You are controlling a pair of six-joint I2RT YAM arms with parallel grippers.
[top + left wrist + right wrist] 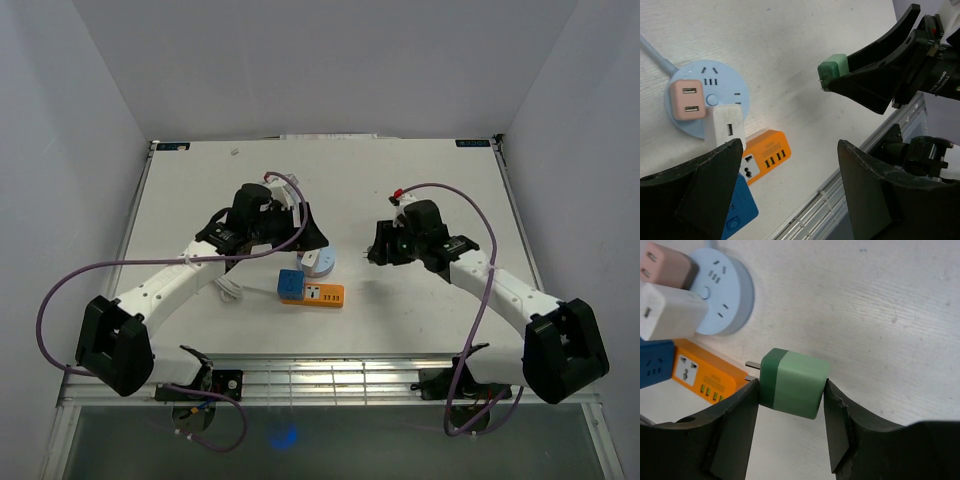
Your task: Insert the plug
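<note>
The plug (792,382) is a two-tone green cube, its two metal prongs pointing left toward the orange power strip (705,377). My right gripper (790,390) is shut on its sides, holding it over the white table to the right of the sockets. The left wrist view shows the plug (832,67) at the tip of the right fingers (875,65). My left gripper (790,150) is open and empty, hanging above the round light-blue socket (707,95). From above, the left gripper (300,235) and right gripper (378,255) flank the socket cluster.
A pink adapter (686,99) and a white adapter (727,125) sit plugged into the round socket. A blue cube socket (289,284) sits on the orange strip (318,295). The table's slotted front rail (330,375) runs along the near edge.
</note>
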